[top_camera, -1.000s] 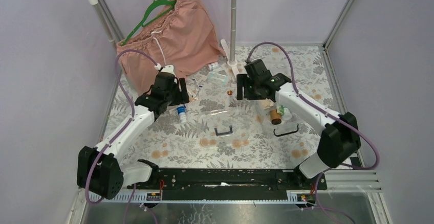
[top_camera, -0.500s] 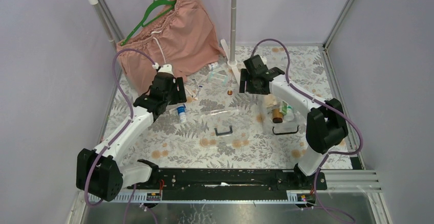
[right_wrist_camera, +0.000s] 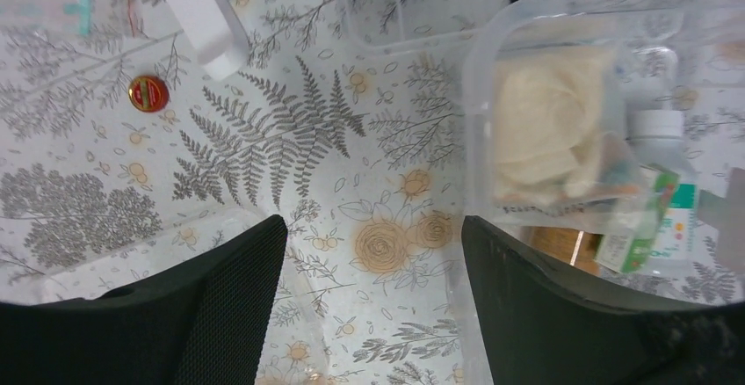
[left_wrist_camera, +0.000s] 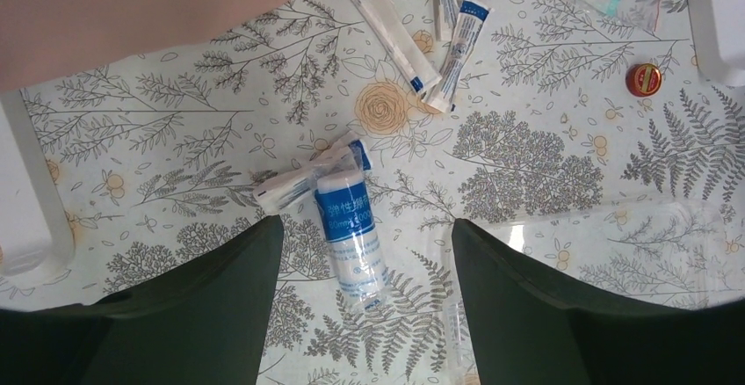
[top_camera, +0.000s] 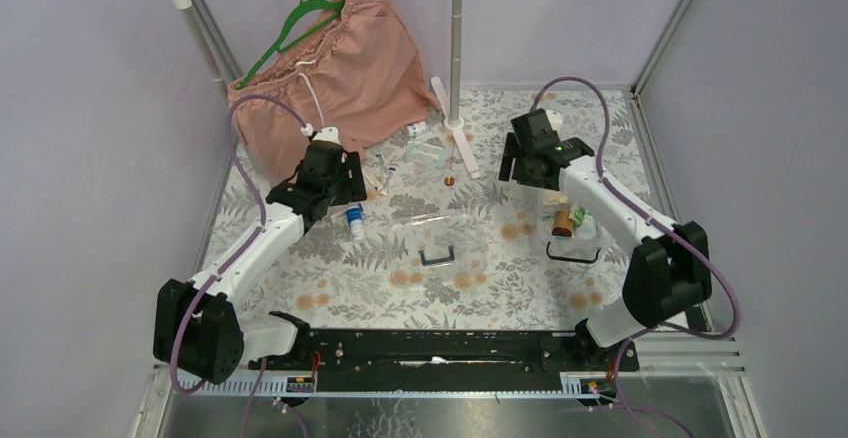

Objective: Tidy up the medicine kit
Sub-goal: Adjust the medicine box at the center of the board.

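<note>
**Top external: kit box open by the right edge, both jaws wide and empty**

Top external shows the clear box (top_camera: pixel 572 220) near the right edge of the tabletop (top_camera: pixel 500 288), with its black handle (top_camera: pixel 573 254) on the near side. The right wrist view looks into it. A cream gauze pad (right_wrist_camera: pixel 545 130), a white-capped bottle (right_wrist_camera: pixel 657 130), a green-and-white carton (right_wrist_camera: pixel 654 218) and a brown bottle (right_wrist_camera: pixel 553 246) lie packed together inside. The carton's print is too blurred to read.

The clear lid (top_camera: pixel 430 226) lies apart from the box on the middle of the tabletop, with the lid handle (top_camera: pixel 437 256) toward the near edge.

Loose items lie toward the far left. A bandage roll (left_wrist_camera: pixel 351 240) carries a blue label with white Chinese characters, and a wrapped strip (left_wrist_camera: pixel 303 178) touches its end. Three long sachets (left_wrist_camera: pixel 400 38) lie beyond it, and a small red cap (left_wrist_camera: pixel 643 79) sits nearer the middle. Pink shorts (top_camera: pixel 330 68) hang over the far left corner.

The left jaws stand wide and empty above the roll. The right jaws stand wide and empty over bare tabletop just left of the box.
</note>
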Robot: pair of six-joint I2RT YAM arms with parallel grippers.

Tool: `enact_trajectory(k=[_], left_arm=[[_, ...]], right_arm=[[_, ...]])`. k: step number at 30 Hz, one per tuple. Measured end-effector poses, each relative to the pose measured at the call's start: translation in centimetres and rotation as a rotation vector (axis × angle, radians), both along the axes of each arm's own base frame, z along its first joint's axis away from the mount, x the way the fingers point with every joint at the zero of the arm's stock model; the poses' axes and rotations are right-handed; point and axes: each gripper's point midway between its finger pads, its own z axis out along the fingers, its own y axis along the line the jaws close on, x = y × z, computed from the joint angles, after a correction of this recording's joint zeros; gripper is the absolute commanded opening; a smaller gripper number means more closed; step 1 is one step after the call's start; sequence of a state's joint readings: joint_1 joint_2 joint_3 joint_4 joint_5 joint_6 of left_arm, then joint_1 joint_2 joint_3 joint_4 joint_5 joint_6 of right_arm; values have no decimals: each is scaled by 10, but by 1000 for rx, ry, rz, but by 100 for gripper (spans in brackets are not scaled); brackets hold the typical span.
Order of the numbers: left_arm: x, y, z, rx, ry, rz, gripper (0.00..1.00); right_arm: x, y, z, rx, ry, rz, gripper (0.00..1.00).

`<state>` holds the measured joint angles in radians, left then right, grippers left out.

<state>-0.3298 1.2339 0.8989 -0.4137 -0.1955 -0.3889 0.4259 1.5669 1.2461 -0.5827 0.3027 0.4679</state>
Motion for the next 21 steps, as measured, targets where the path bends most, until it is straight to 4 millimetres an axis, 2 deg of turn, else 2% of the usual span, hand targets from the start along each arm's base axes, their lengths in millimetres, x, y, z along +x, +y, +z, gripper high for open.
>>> enact_trajectory(k=[4, 7, 10, 12, 17, 21], left_arm=[[6, -2, 3, -2, 2, 1, 79], [14, -3, 13, -10, -23, 5, 79], [22, -3, 22, -17, -46, 11, 79], [25, -3, 23, -20, -53, 15, 79], [26, 3, 22, -23, -54, 30, 80], [25, 6, 21, -24, -54, 35, 80]], right_arm=[[2, -19, 28, 27, -70, -50, 82], [4, -32, 42, 38, -107, -80, 82], [6, -35, 48, 46, -118, -79, 81], [9, -28, 52, 70, -118, -49, 80], [22, 9, 67, 212, -137, 86, 77], [23, 40, 64, 325, -103, 181, 76]])
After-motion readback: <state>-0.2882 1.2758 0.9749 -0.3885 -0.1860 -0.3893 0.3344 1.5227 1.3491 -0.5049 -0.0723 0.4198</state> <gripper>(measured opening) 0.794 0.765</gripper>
